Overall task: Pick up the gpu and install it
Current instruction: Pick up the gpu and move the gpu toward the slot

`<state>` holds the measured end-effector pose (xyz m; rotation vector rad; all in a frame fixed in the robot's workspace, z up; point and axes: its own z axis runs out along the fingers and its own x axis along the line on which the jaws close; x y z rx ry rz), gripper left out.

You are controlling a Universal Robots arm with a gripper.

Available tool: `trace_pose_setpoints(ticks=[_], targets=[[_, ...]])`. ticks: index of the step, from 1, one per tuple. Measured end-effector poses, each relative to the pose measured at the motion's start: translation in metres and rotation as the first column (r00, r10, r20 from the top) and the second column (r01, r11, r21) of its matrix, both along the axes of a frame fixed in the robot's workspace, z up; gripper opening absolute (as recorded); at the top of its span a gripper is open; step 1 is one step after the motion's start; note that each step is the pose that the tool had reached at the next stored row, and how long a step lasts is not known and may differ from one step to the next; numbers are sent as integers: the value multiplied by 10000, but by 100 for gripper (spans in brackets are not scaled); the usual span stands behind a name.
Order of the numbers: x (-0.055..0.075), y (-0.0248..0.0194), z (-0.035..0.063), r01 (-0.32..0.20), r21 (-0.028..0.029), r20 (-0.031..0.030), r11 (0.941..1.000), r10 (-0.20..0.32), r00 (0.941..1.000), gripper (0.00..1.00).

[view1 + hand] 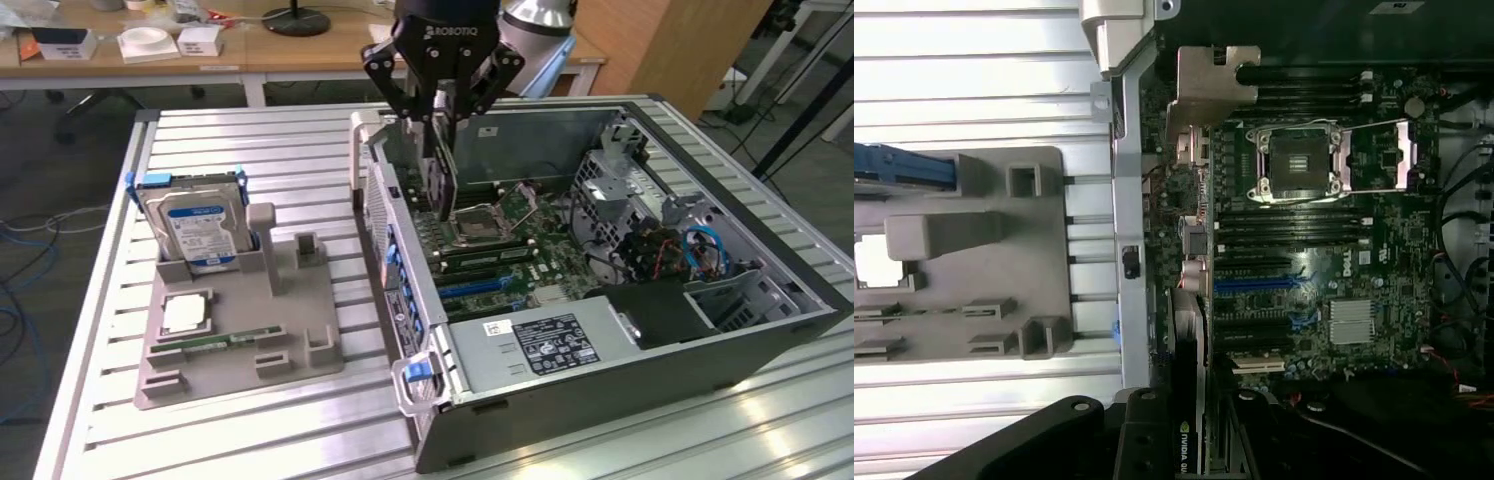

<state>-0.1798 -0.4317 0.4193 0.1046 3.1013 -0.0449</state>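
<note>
Gpu hangs upright in the gripper, long side running down, lower end already inside the open pc case. Fingers are pinched onto the card's upper part, one on each face, black cooler side showing in the exterior view. The card sits over the motherboard, close to the case wall on the exterior view's left, w/ its bottom edge just beside the cpu socket. Can't tell if that edge touches the board or a slot.

Wrist view: gpu is seen edge-on, a thin dark strip w/ a green logo near the gripper body, running beside the case wall. The socket and the blue slots lie apart from it, further into the board.

Psu w/ a white label fills the near corner of the case. On the slatted table, at the exterior view's left & well apart from the case, a grey parts holder carries the hard drive standing upright, a cpu chip lying flat and a green memory stick in its groove.
</note>
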Motion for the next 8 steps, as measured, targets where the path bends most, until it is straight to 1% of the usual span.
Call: trace_pose_setpoints(ticks=[8], targets=[[209,0,0,-2,0,0,10000,2,10000,26]])
